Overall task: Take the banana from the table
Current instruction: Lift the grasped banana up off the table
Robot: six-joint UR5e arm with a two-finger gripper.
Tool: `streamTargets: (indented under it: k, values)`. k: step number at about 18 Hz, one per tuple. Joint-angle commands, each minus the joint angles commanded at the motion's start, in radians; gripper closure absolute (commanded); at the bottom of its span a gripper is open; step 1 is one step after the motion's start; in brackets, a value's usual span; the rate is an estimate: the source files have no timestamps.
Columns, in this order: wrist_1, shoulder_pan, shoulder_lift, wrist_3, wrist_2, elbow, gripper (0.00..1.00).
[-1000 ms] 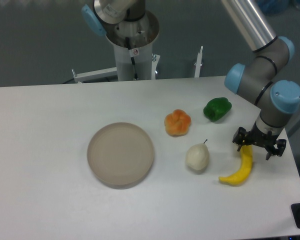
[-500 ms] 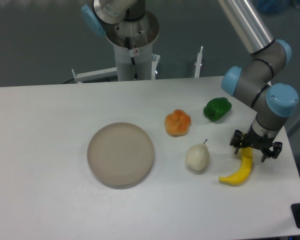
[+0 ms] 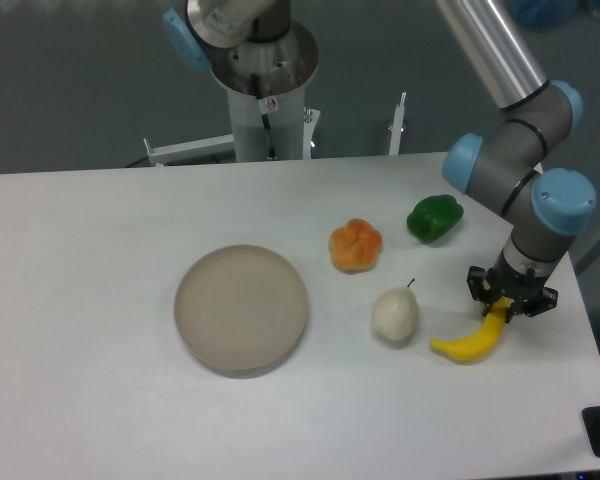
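While your table [image 3: 100, 250] carries everything, from the round plate [image 3: 242, 309] at its middle down to the fruit on its right side, the job itself sits at the grasp stage, not the lift. Your arm [image 3: 535, 190] reaches down over the table's right edge, and its gripper [image 3: 510, 297] has the fingers drawn close around the upper end of the banana [image 3: 468, 343], so you can take them as clamped on it or very nearly so. The banana lies near the right front corner of the table, just beside the whitish pear [image 3: 394, 314], with its lower end pointing towards that pear. As far as you can judge, most of its length rests on the tabletop, so the pickup is not done. What is left for you is to confirm the hold and raise the fruit clear. Well apart from it sit the orange lobed fruit [image 3: 355, 245] and the green pepper [image 3: 435, 218].
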Motion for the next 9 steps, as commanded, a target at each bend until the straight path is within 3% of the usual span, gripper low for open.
streamTargets:
  k: [3,7,9]
  values:
    - [-0.005,-0.009,0.012,-0.003,0.006,0.012,0.72]
    - [-0.014,-0.055,0.034,0.008,0.015,0.092,0.72]
    - [-0.014,-0.061,0.043,0.009,0.015,0.101,0.72]
